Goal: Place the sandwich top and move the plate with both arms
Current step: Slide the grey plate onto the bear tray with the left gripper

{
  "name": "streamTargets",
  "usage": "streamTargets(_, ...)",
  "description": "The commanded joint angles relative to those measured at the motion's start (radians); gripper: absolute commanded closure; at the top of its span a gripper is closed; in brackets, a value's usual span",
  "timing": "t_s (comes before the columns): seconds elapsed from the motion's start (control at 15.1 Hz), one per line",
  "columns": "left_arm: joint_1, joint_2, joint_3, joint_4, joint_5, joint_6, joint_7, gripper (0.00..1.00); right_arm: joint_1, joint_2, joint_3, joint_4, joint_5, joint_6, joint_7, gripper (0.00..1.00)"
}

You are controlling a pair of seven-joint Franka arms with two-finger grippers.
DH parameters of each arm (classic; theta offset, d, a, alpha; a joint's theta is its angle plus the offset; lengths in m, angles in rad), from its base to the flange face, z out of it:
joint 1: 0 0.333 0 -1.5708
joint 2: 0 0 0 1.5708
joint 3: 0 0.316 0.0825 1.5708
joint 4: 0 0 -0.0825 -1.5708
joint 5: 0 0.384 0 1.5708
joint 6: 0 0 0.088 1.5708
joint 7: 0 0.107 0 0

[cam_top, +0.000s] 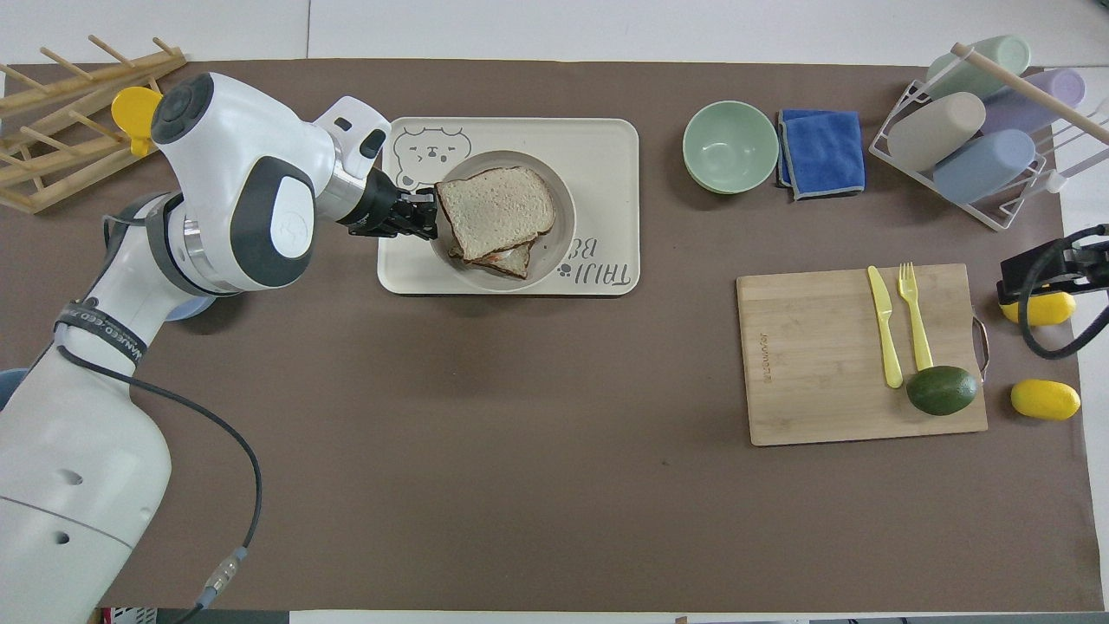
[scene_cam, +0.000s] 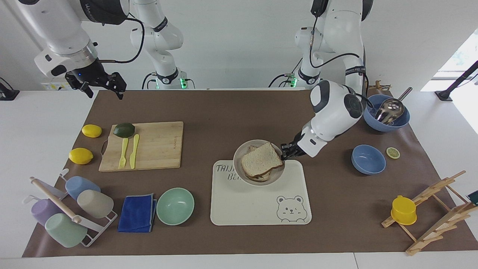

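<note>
Facing view: the left gripper (scene_cam: pixel 284 151) has its jaws clamped on the rim of the plate (scene_cam: pixel 239 155), held over the tray (scene_cam: pixel 295 209); the bread slice (scene_cam: pixel 260 163) lies on it beside the jaws. The right gripper (scene_cam: pixel 101 88) waits, jaws wide, over the desk's corner.

The tray (scene_cam: pixel 257 209) carries "TAIJI BEAR" near one corner, partly covered by the plate (scene_cam: pixel 239 164); the cutting board's (scene_cam: pixel 157 147) small mark is unreadable.
</note>
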Motion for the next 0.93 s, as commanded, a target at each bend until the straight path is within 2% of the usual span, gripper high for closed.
streamTargets(0.0,0.003,0.079,-0.002,0.105,0.002,0.016,0.02,1.0,-0.011,-0.014,0.011,-0.018,-0.004,0.016,-0.031,0.0)
streamTargets(0.27,-0.005,0.082,-0.002,0.068,0.018,0.082,0.033,1.0,-0.011,-0.014,0.01,-0.016,-0.004,0.015,-0.031,0.0)
streamTargets(0.8,-0.011,0.069,-0.001,0.017,0.041,0.118,0.07,1.0,-0.011,-0.014,0.01,-0.016,-0.005,0.015,-0.031,0.0)
streamTargets(0.86,-0.007,0.069,-0.002,0.019,0.041,0.115,0.07,0.83,-0.011,-0.014,0.01,-0.016,-0.005,0.015,-0.031,0.0)
